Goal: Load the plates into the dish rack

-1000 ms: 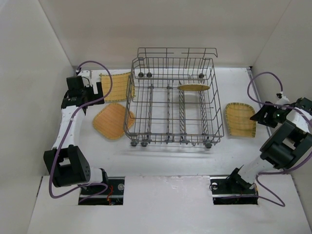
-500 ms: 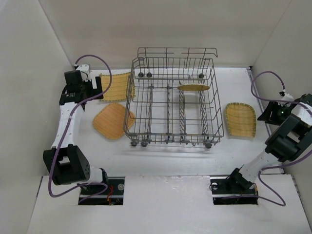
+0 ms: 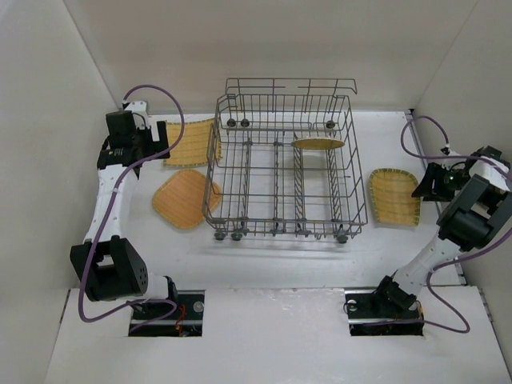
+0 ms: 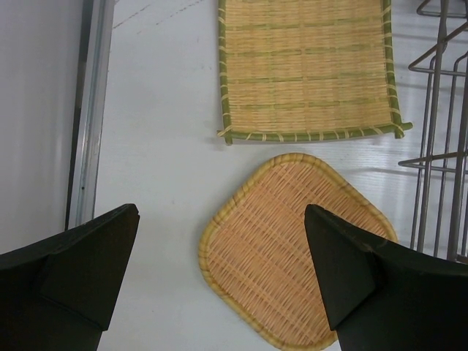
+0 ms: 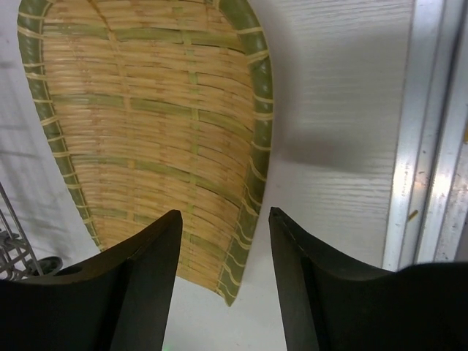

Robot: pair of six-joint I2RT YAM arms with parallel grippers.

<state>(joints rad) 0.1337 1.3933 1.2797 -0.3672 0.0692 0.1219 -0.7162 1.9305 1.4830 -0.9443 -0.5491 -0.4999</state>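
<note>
The grey wire dish rack (image 3: 284, 228) stands mid-table, with one tan plate (image 3: 318, 145) standing among its tines. A striped square plate (image 3: 192, 142) and an orange-tan plate (image 3: 186, 198) lie left of the rack. They also show in the left wrist view as the striped plate (image 4: 307, 69) and the orange plate (image 4: 292, 248). My left gripper (image 3: 156, 138) hovers open above them (image 4: 221, 212), holding nothing. A striped plate (image 3: 394, 196) lies right of the rack. My right gripper (image 3: 424, 184) is open (image 5: 225, 213), its jaws either side of that plate's green rim (image 5: 256, 146).
The rack's wires (image 4: 439, 131) stand close on the right of the left-hand plates. A metal rail (image 5: 431, 131) runs along the table's right edge beside my right gripper. White walls enclose the table on the left, back and right.
My right gripper drew back to the right, then returned to the striped plate's edge. My left gripper shifted slightly toward the back left.
</note>
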